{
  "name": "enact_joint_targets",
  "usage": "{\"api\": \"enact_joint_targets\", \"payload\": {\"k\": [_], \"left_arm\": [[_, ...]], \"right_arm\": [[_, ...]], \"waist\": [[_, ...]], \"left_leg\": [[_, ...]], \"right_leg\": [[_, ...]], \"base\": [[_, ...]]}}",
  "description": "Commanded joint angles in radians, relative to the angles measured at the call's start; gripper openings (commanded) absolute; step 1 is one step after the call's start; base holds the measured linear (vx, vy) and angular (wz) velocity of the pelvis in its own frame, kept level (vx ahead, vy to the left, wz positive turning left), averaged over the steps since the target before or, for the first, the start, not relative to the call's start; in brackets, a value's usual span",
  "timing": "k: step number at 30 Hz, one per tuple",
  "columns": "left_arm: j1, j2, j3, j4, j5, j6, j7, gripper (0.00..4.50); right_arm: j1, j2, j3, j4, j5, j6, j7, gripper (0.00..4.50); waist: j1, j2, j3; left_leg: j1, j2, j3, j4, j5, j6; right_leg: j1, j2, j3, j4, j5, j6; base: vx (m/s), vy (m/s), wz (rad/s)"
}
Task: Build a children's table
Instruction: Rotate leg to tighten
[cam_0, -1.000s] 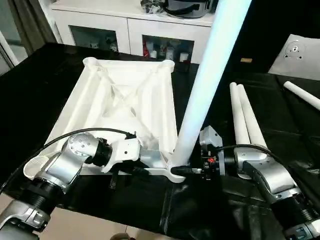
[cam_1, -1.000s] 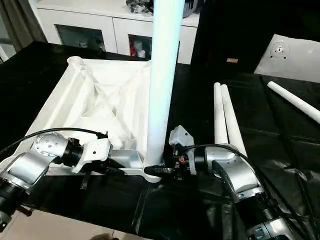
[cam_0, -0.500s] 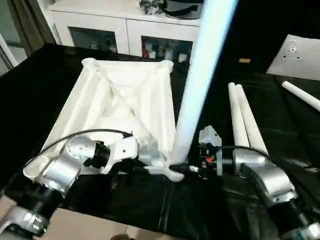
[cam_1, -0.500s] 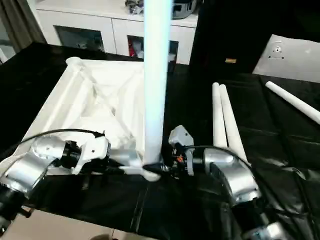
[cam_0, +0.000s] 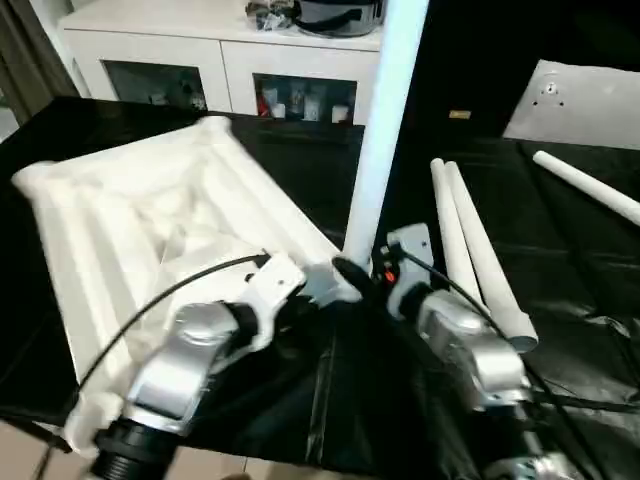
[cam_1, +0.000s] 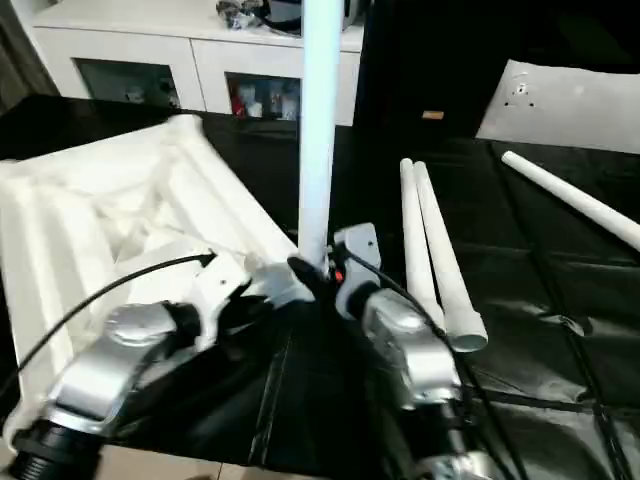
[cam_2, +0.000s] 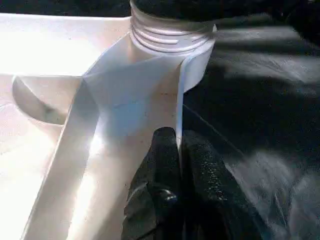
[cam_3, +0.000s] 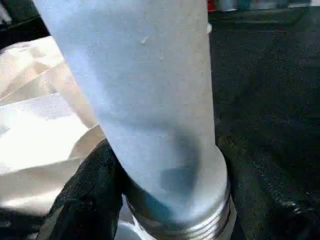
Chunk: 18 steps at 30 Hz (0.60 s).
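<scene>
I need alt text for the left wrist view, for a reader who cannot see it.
The left gripper, its two black fingers shut on a thin wall of the white tabletop, points toward a corner socket. A threaded leg end sits in that socket, above black table covering.

We see the white tabletop (cam_1: 110, 215), ribbed underside up, on the black-covered table (cam_1: 540, 300), a white leg (cam_1: 322, 130) standing upright at its near corner. Our left gripper (cam_1: 262, 290) and right gripper (cam_1: 318, 278) meet at that corner. Two more legs (cam_1: 430, 250) lie side by side just beside them, a fourth leg (cam_1: 575, 200) farther right.
</scene>
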Motion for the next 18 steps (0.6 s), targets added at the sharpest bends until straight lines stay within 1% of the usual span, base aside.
{"api": "enact_joint_targets", "payload": {"k": [1,2,3,4,5,7,8,9,11,12,13,14,15,16,18], "left_arm": [[-0.037,-0.048,-0.025,-0.028,-0.008,-0.016,0.048,0.0],[-0.038,-0.05,-0.029,-0.034,-0.002,-0.005,0.048,0.0],[-0.037,-0.046,-0.033,-0.039,0.003,0.002,0.048,0.0],[-0.036,-0.044,-0.034,-0.042,0.005,0.006,0.049,0.0],[-0.032,-0.035,-0.035,-0.047,0.007,0.013,0.047,0.0],[-0.026,-0.019,-0.031,-0.049,0.008,0.017,0.042,0.0],[-0.026,-0.011,-0.031,-0.048,0.009,0.017,0.038,0.0],[-0.027,-0.002,-0.027,-0.047,0.005,0.017,0.036,0.0],[-0.029,0.003,-0.02,-0.042,0.0,0.015,0.035,0.0],[-0.031,0.011,-0.02,-0.037,0.0,0.009,0.03,0.0],[-0.032,0.017,-0.021,-0.034,0.002,0.005,0.026,0.0],[-0.032,0.017,-0.021,-0.034,0.002,0.005,0.026,0.0],[-0.038,0.039,-0.02,-0.013,0.009,-0.016,0.014,0.0],[-0.04,0.047,-0.021,-0.007,0.012,-0.024,0.01,0.0],[-0.049,0.066,-0.014,0.017,0.01,-0.038,-0.003,0.0]], "right_arm": [[0.027,0.062,0.088,0.059,0.016,0.07,0.029,2.59],[0.026,0.066,0.083,0.063,0.014,0.067,0.021,2.59],[0.027,0.071,0.072,0.066,0.017,0.067,0.013,2.59],[0.027,0.073,0.067,0.067,0.019,0.068,0.007,2.59],[0.028,0.072,0.063,0.067,0.014,0.064,0.003,2.59],[0.03,0.067,0.058,0.063,0.015,0.059,0.01,2.59],[0.031,0.066,0.055,0.061,0.016,0.057,0.011,2.59],[0.031,0.061,0.055,0.061,0.01,0.049,0.009,2.59],[0.031,0.056,0.055,0.062,0.01,0.037,0.018,2.59],[0.032,0.052,0.051,0.059,0.012,0.029,0.022,2.94],[0.033,0.052,0.046,0.057,0.016,0.024,0.025,2.94],[0.033,0.052,0.046,0.057,0.016,0.024,0.025,3.15],[0.037,0.039,0.034,0.043,0.021,0.018,0.037,3.15],[0.039,0.035,0.032,0.039,0.022,0.015,0.042,3.31],[0.045,0.017,0.032,0.025,0.026,0.007,0.069,3.45]], "waist": [[0.007,-0.004,-0.049],[0.007,-0.005,-0.049],[0.007,-0.003,-0.048],[0.006,-0.003,-0.047],[0.007,0.003,-0.046],[0.004,0.0,-0.044],[0.003,-0.001,-0.044],[0.004,0.004,-0.045],[0.003,0.002,-0.046],[0.003,0.001,-0.046],[0.003,0.001,-0.046],[0.002,0.0,-0.047],[0.002,0.0,-0.047],[0.004,0.0,-0.047],[0.005,0.002,-0.047]], "left_leg": [[-0.008,0.041,-0.015,-0.065,-0.114,0.031],[-0.008,0.041,-0.014,-0.065,-0.115,0.032],[-0.008,0.041,-0.015,-0.067,-0.126,0.031],[-0.007,0.042,-0.015,-0.068,-0.139,0.029],[-0.006,0.042,-0.016,-0.069,-0.149,0.025],[-0.005,0.043,-0.017,-0.072,-0.183,0.015],[-0.005,0.043,-0.017,-0.072,-0.186,0.014],[-0.004,0.043,-0.017,-0.072,-0.187,0.01],[-0.005,0.043,-0.017,-0.072,-0.176,0.009],[-0.006,0.043,-0.016,-0.071,-0.165,0.012],[-0.006,0.042,-0.016,-0.071,-0.163,0.012],[-0.006,0.042,-0.016,-0.07,-0.161,0.014],[-0.007,0.042,-0.016,-0.07,-0.158,0.015],[-0.006,0.041,-0.017,-0.07,-0.156,0.018],[-0.004,0.042,-0.015,-0.07,-0.155,0.022]], "right_leg": [[0.037,-0.064,0.037,-0.082,-0.105,-0.189],[0.037,-0.065,0.037,-0.082,-0.101,-0.189],[0.037,-0.066,0.037,-0.083,-0.112,-0.188],[0.036,-0.066,0.038,-0.085,-0.126,-0.186],[0.035,-0.067,0.038,-0.086,-0.137,-0.186],[0.035,-0.066,0.038,-0.09,-0.175,-0.177],[0.034,-0.066,0.038,-0.09,-0.181,-0.175],[0.033,-0.066,0.039,-0.09,-0.18,-0.173],[0.035,-0.066,0.039,-0.088,-0.158,-0.174],[0.036,-0.066,0.039,-0.087,-0.137,-0.179],[0.036,-0.065,0.039,-0.087,-0.132,-0.18],[0.037,-0.065,0.039,-0.086,-0.128,-0.181],[0.037,-0.065,0.039,-0.086,-0.124,-0.182],[0.037,-0.065,0.038,-0.087,-0.125,-0.179],[0.037,-0.065,0.039,-0.086,-0.116,-0.182]], "base": [[0.0,0.0,0.0],[0.0,0.0,0.0],[0.0,0.0,0.0],[0.0,0.0,0.0],[0.0,0.0,0.0],[0.0,0.0,0.0],[0.0,0.0,0.0],[0.0,0.0,0.0],[0.0,0.0,0.0],[0.0,0.0,0.0],[0.0,0.0,0.0],[0.0,0.0,0.0],[0.0,0.0,0.0],[0.0,0.0,0.0],[0.0,0.0,0.0]]}}
